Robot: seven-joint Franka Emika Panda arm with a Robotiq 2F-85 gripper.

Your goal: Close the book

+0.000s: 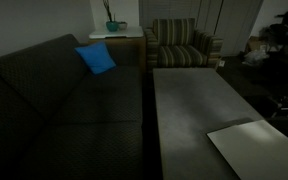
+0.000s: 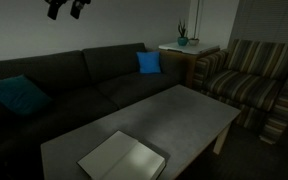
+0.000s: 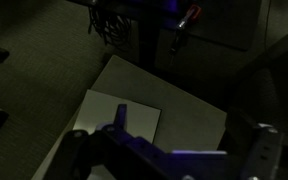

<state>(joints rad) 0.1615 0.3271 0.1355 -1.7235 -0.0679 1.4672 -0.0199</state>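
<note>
Wrist view looks down from high up, and I see my gripper (image 3: 169, 155) at the bottom of the picture. Its two jaws stand far apart with nothing between them, so they are let go and hold nothing. Below them is the grey table (image 3: 189, 105). On it lies the book (image 3: 119, 120), a pale flat shape near one end of the table. The gripper hangs well above the book and does not touch it.

In both exterior views the book lies flat on the table, well apart from the dark sofa (image 2: 104, 75), the blue cushion (image 2: 149, 62) and the striped armchair (image 1: 184, 45). In an exterior view the book (image 2: 124, 157) looks open, with a fold line down the middle and a page on each side. The room is dark, so I cannot tell which side is the cover.

I think the job is only at its start. The book is open and nothing has hold of it. This is the reaching step.

Next I think I need to bring the gripper down to one outer edge of the book. Then I need to get a jaw tip under that edge, lift that side, and swing it over the fold onto the other side. The book is thin and lies flat, so getting under the edge looks hard. A push that is too flat may just slide the whole book along the table.
</note>
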